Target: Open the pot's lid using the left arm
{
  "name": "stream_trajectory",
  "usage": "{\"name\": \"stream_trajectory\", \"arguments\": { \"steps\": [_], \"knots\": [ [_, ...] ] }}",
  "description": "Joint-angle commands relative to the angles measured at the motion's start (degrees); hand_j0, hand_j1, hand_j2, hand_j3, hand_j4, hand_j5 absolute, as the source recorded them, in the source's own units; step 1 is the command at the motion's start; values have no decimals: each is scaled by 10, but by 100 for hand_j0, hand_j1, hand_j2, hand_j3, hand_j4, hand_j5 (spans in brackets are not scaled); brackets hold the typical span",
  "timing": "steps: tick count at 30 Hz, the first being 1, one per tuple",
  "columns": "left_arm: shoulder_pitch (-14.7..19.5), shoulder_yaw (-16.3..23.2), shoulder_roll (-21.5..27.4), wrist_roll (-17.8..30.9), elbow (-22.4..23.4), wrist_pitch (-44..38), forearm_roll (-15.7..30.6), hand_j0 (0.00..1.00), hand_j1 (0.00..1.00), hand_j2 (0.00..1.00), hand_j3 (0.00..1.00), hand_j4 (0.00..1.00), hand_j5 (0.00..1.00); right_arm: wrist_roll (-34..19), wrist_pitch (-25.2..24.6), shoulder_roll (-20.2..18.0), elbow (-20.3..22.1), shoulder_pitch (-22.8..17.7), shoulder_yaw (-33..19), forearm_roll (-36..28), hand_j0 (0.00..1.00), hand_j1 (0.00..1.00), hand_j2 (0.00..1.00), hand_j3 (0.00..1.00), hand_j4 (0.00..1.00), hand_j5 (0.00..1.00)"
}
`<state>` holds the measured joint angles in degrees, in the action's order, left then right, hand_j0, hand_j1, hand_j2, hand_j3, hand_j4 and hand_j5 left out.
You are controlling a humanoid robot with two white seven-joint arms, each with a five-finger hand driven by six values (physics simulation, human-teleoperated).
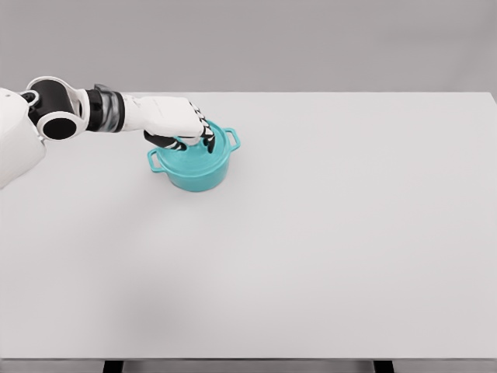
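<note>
The teal pot [196,165] stands on the white surface [311,249] near its far left corner, lid [203,148] on. The left robot hand [185,127] rests atop the lid, fingers [208,137] curled down around its middle.

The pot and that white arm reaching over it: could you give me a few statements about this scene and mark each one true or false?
1. The pot is teal with a loop handle on each side. True.
2. The left hand is over the top of the pot, on its lid. True.
3. The lid lies on the table beside the pot. False: it sits on the pot.
4. Both arms reach for the pot. False: only the left arm shows; no right arm is in view.
5. The pot stands at the table's right edge. False: it stands left of the middle, toward the far side.
</note>
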<state>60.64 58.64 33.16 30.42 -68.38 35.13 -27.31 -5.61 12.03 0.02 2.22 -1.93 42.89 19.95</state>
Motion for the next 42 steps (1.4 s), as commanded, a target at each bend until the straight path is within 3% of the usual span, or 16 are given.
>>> {"name": "stream_trajectory", "arguments": {
  "steps": [1, 16, 20, 25, 30, 33, 36, 42],
  "knots": [
    [0, -1, 1, 0, 0, -1, 2, 54, 54, 54, 54, 54, 54, 0, 0, 0, 0, 0, 0, 0, 100, 100, 100, 100, 100, 100],
    [16, -2, 17, 0, -4, -1, 10, 48, 48, 48, 48, 48, 48, 0, 0, 0, 1, 0, 0, 0, 100, 100, 100, 100, 100, 100],
    [29, -7, 62, -2, -7, -1, 22, 48, 48, 48, 48, 48, 48, 0, 0, 0, 0, 0, 0, 0, 100, 100, 100, 100, 100, 100],
    [27, -30, 183, -7, -26, -1, 26, 48, 48, 48, 48, 48, 48, 0, 0, 0, 1, 0, 0, 0, 100, 100, 100, 100, 100, 100],
    [22, -33, 202, -7, -26, -1, 26, 49, 49, 49, 49, 49, 49, 0, 0, 0, 0, 0, 0, 0, 100, 100, 100, 100, 100, 100],
    [17, -31, 195, -7, -23, -1, 26, 63, 63, 63, 63, 63, 63, 0, 0, 0, 0, 0, 0, 0, 100, 100, 100, 100, 100, 100],
    [17, -30, 190, -7, -20, -1, 26, 94, 94, 94, 94, 94, 94, 0, 0, 0, 0, 0, 0, 0, 100, 100, 100, 100, 100, 100],
    [16, -29, 185, -6, -20, -1, 25, 100, 100, 100, 100, 100, 100, 0, 0, 0, 0, 0, 0, 0, 100, 100, 100, 100, 100, 100]
  ]
}}
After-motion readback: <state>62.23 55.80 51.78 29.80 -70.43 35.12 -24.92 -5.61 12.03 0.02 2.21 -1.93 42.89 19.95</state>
